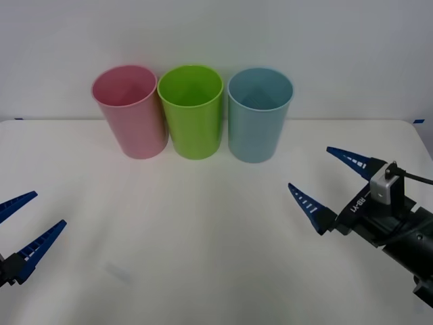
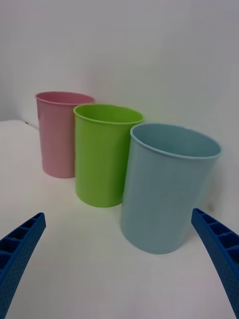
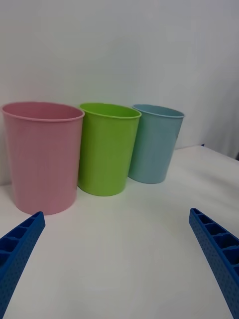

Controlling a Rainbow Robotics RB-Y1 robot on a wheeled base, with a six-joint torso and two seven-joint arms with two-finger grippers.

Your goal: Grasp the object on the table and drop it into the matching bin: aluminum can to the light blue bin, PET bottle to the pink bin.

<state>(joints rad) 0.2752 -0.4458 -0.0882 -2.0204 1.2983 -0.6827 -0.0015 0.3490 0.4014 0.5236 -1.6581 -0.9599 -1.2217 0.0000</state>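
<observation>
Blue ribbed fingers; black arm w/ white lettering.

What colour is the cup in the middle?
Lime green, standing between the pink and light blue bins; the front view shows it best.

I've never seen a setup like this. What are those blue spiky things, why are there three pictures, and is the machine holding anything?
The blue ribbed pieces are the jaws of a two-armed robot. The wide picture comes from a camera above the arms, looking down at the white table: the left gripper sits at the table's near left edge, the right gripper at the right, closer to the cups. The two upright pictures come from small cameras on each wrist, so each arm's own blue fingers poke in at the bottom corners.

On the table stand three cup-shaped bins in a row at the back: the pink bin, a lime green bin and the light blue bin. Both pairs of jaws are spread open and hold nothing.
</observation>
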